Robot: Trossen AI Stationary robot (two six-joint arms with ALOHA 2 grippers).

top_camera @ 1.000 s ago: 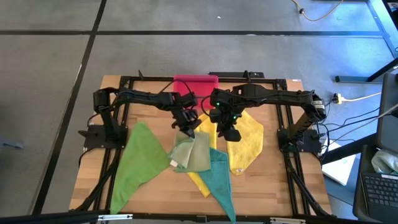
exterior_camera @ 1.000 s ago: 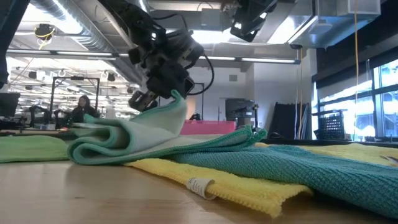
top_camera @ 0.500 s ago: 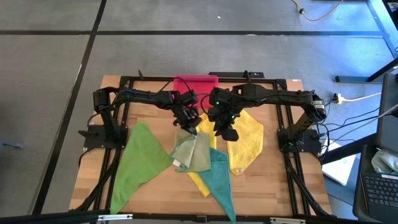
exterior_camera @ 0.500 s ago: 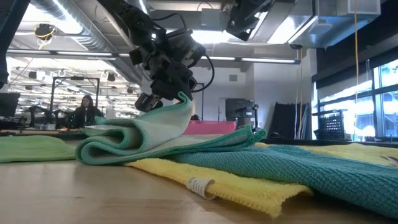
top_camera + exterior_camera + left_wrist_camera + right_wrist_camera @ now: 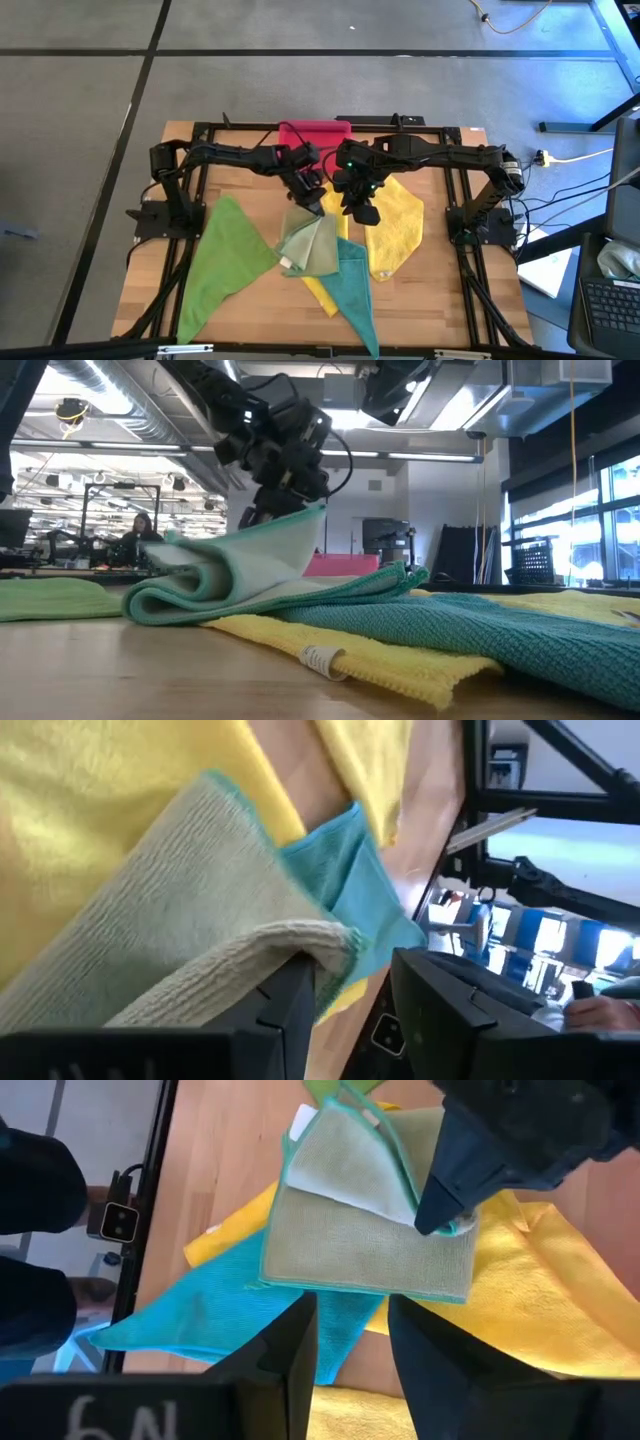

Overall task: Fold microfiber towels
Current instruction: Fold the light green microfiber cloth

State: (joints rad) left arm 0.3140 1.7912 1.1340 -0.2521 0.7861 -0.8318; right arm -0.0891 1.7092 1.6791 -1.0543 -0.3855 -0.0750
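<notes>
Ribbed olive towel [image 5: 370,1240] lies folded square, teal-edged.

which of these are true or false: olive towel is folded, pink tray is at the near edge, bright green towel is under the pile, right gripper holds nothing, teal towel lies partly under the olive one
1. The olive towel is folded. True.
2. The pink tray sits at the table's near edge. False: it is at the far edge, behind both arms.
3. The bright green towel lies under the pile. False: it lies spread on the left, beside the pile.
4. The right gripper holds nothing. True: it hangs above the yellow towel, apart from the cloth.
5. The teal towel lies partly under the olive towel. True.
6. The left gripper is far from the olive towel. False: it is at that towel's raised far corner.
</notes>
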